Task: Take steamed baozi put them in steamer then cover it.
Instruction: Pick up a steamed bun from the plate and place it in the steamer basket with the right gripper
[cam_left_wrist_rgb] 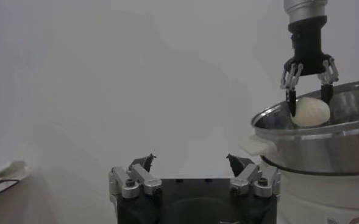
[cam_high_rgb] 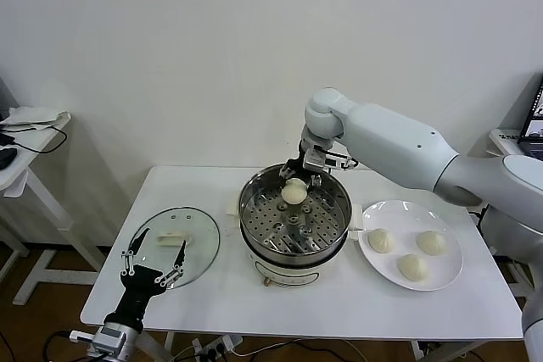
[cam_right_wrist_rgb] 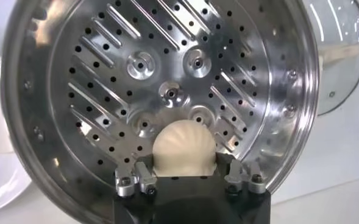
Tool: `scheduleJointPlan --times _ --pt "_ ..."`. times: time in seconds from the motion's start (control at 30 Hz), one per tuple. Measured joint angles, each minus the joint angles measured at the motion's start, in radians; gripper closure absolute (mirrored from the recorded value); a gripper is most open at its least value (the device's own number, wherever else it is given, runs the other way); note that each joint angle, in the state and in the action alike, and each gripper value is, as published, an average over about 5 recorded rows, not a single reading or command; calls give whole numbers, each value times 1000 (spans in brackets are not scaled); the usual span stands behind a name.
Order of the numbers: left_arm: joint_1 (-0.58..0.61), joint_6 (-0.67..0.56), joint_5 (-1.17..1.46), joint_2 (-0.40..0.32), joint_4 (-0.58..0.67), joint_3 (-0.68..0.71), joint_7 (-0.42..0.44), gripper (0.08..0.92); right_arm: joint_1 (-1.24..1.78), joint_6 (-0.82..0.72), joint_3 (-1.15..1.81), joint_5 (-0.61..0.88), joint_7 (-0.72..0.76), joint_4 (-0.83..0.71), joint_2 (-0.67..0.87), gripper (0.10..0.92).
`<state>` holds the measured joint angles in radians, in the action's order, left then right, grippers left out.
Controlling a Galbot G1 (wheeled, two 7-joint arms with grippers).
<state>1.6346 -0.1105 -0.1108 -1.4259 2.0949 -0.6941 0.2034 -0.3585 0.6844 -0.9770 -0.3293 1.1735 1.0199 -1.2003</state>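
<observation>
We take the steamer as our landmark; it sits mid-table on its cream pot base.

The right gripper hangs over the steamer's far rim, jaws closed but still wide on one bun, which is above the perforated floor and not yet set down. From the right wrist view the bun fills the gap between the fingers; the basket is otherwise bare. The other three buns lie on the plate just right of the steamer, near one another but apart.

The left gripper is parked left of the steamer, at the near edge of the glass lid, jaws wide and holding nothing.

Handling, our judgement: the buns look soft, light and smooth-skinned, so they should dent or tear under a hard squeeze. We would grip across the widest part, lightly. The lid looks rigid, heavier and breakable; its white handle is the place to hold.

We can read no brand, label or writing anywhere; a small dark mark on the base's front is too small to tell.
</observation>
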Motion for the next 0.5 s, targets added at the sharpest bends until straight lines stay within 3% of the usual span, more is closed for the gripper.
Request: scheduleJointPlan --times 0.23,0.4,0.5 --pt "-4 -1 0 -1 -2 5 1 177 18 2 8 -12 -10 -22 -9 328" --pt "-4 -1 -1 -1 -5 6 1 177 25 3 13 -14 -21 -30 -12 225" --pt "-3 -2 -1 -1 -5 5 1 177 23 1 15 -8 -23 -27 -6 206"
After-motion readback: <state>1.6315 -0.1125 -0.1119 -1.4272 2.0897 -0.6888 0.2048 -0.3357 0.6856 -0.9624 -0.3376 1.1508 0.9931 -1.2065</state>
